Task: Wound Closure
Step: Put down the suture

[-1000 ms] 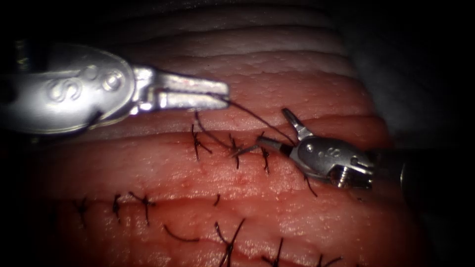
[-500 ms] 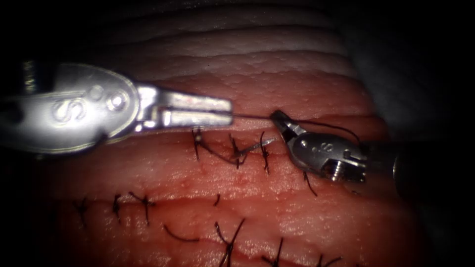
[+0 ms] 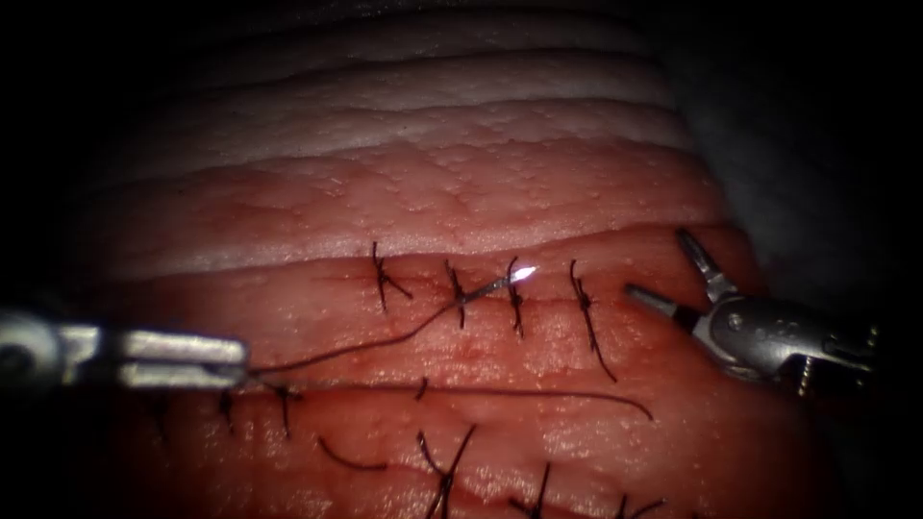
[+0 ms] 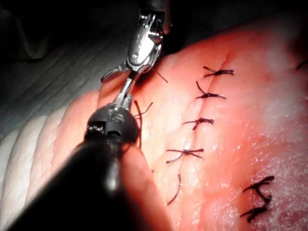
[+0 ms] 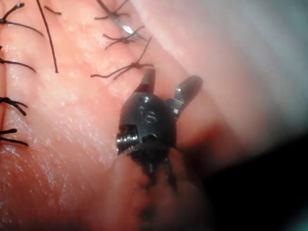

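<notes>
The stitched cut [image 3: 481,293] runs across the tissue [image 3: 461,192]. The needle [image 3: 508,281] lies over the cut between two stitches, its bright tip free; I cannot tell if its rear is in the tissue. No tool holds it. My left tool [image 3: 231,356], low at the left, is shut on the thread [image 3: 365,344], which runs up to the needle. In the left wrist view its jaws [image 4: 126,91] are shut. My right tool [image 3: 657,261], right of the last stitch [image 3: 585,308], stands open and holds nothing. Its open jaws [image 5: 168,84] also show in the right wrist view, near the needle [image 5: 127,30].
A slack length of thread [image 3: 558,394] lies on the tissue below the cut. A second row of stitches [image 3: 279,392] and further ones [image 3: 442,471] sit lower down. The right tool [image 4: 144,43] shows beyond the left tool's jaws.
The left tool swept down and to the left, drawing thread with it. The right tool let go of the thread, opened and drew back to the right, uncovering the last stitch.
</notes>
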### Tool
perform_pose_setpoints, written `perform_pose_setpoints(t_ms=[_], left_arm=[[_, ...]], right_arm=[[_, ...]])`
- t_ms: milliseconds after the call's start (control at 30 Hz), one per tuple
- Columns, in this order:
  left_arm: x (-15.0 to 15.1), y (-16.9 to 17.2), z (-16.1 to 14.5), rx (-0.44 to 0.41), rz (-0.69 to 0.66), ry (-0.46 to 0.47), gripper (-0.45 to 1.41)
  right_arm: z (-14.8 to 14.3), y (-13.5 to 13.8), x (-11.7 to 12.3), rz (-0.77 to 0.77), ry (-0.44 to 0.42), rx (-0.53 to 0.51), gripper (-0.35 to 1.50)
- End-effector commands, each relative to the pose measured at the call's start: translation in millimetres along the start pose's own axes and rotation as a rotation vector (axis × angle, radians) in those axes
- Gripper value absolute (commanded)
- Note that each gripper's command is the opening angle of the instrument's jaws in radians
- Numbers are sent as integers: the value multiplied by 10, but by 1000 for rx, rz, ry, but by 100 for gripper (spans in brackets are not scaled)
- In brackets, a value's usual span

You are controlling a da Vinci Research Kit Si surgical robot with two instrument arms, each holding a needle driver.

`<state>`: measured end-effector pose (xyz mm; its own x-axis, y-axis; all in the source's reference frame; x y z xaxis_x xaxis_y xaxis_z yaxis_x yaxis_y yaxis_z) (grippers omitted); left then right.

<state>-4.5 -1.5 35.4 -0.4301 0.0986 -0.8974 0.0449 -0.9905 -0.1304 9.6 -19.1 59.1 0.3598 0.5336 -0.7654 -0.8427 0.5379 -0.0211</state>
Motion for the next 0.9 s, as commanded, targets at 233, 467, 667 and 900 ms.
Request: perform_pose_setpoints(t_ms=[233, 467, 667, 900], left_arm=[[-19, -15, -57, 34, -3, -24, -45], [-91, -91, -93, 226, -71, -92, -45], [-127, -128, -92, 396, -100, -170, -45], [-164, -149, -70, 437, -106, -243, -45]], right_arm=[[-11, 25, -22, -11, -18, -67, 110], [-2, 11, -23, -11, -15, -89, 121], [0, 8, -22, -10, -17, -89, 121], [-1, 6, -24, -11, -19, -90, 121]])
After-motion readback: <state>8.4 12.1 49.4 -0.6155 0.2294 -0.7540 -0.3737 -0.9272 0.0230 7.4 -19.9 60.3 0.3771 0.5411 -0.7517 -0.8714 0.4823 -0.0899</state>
